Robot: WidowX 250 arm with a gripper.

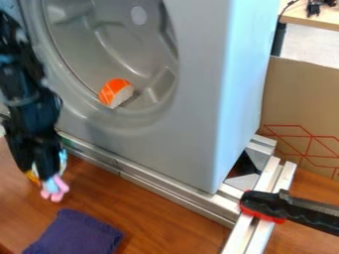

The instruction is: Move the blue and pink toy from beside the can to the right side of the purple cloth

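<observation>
In the camera view, we see the gripper [45,173] at the left, low over the wooden counter [159,213], with a pink, blue and yellow toy [55,189] right at its tip, parts of it showing below and to both sides; we cannot tell whether the gripper is closed on it. We find a dark blue cloth [76,233] just below the toy, and an orange-and-white piece of toy sushi [116,93] up and to the right, inside the grey basin [86,42].
</observation>
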